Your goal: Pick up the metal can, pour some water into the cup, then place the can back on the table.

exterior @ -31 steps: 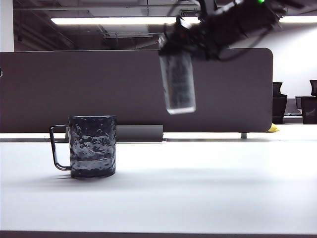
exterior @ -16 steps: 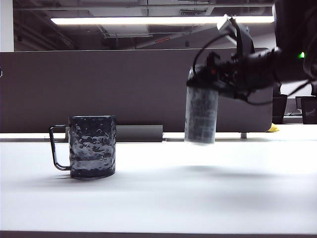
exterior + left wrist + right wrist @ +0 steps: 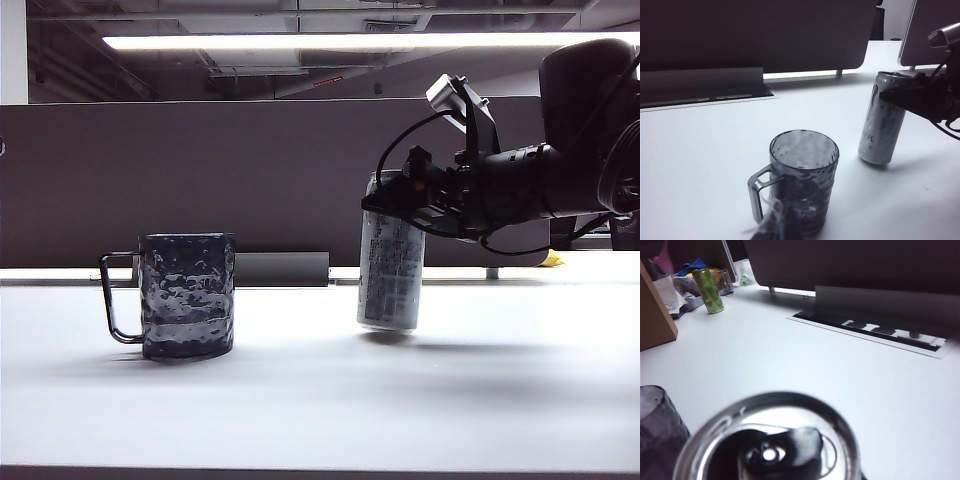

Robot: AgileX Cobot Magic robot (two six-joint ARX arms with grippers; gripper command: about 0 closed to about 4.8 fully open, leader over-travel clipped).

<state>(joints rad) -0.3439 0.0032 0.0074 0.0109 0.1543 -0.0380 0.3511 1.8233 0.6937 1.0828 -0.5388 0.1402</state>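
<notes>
The metal can is standing on the white table, well to the right of the cup in the exterior view. It is sitting almost upright, leaning just a little. The right hand is reaching in from the side away from the cup and is wrapping around the top part of the can. Its fingers are sitting on the can, but I cannot tell if they are squeezing it or letting go.

The cup is resting on the table with its thin handle pointing away from the can. There is a little water in the bottom of it.

In the right wrist view, the shiny top of the can is filling the near part of the picture, and its opening is showing.

The left hand is hanging just beside the cup, on the side away from the can. It is blurry, but it is together.
</notes>
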